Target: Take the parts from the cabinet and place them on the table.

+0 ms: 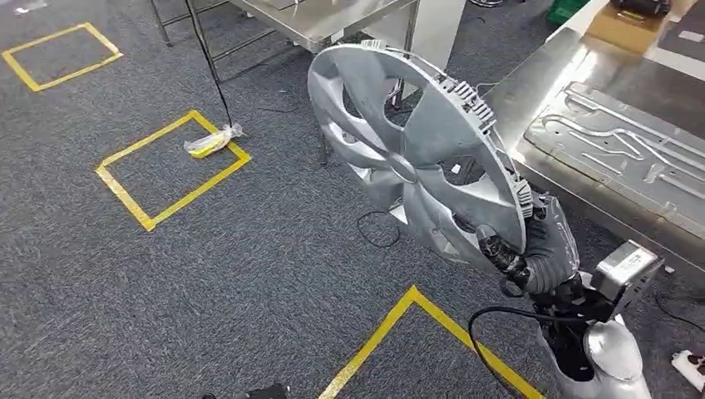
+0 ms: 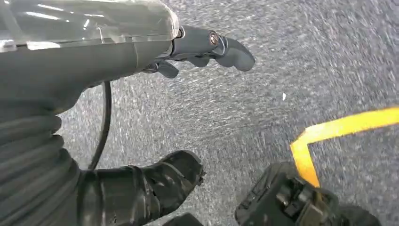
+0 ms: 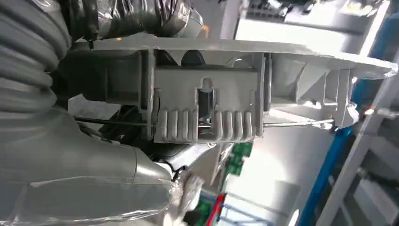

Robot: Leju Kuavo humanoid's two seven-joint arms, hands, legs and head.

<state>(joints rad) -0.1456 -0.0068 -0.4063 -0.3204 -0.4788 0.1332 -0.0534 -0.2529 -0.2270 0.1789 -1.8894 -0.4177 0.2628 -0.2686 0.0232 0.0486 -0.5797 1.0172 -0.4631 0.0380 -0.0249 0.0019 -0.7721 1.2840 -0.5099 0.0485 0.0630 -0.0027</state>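
Head view: right hand [image 1: 532,249] raised at lower right, dark fingers clamped on the lower rim of a large silver wheel cover [image 1: 416,158]. Held tilted, nearly on edge, above grey carpet [image 1: 249,274], back face with ribbed clips along the rim turned away from the camera. Reaches from the hand up and left toward the steel table legs [image 1: 324,50]. To the right, a metal table [image 1: 532,100] bearing a flat stamped metal panel [image 1: 615,158]; wheel cover near the table's edge but not resting on it. Yellow tape squares [image 1: 170,170] marked on the carpet at left, a small yellow wrapped item [image 1: 212,143] lying on the edge of one. Yellow tape corner [image 1: 416,295] below the wheel cover. Black cable [image 1: 378,229] coiled on the floor beneath.

Left wrist view: left hand [image 2: 202,47] hanging over the carpet [image 2: 282,70], black thumb and grey fingers held out, apart, gripping nothing. Yellow tape line [image 2: 329,132] on the floor nearby.

Right wrist view: close on the wheel cover's rim [image 3: 207,108], seen edge-on, with a slotted clip block and a thin wire ring running along it. Ribbed grey wrist cover [image 3: 28,75] at one side, dark fingers [image 3: 117,19] pressed against the cover's flat face. Blue uprights [image 3: 329,165] and pale shelving blurred behind.
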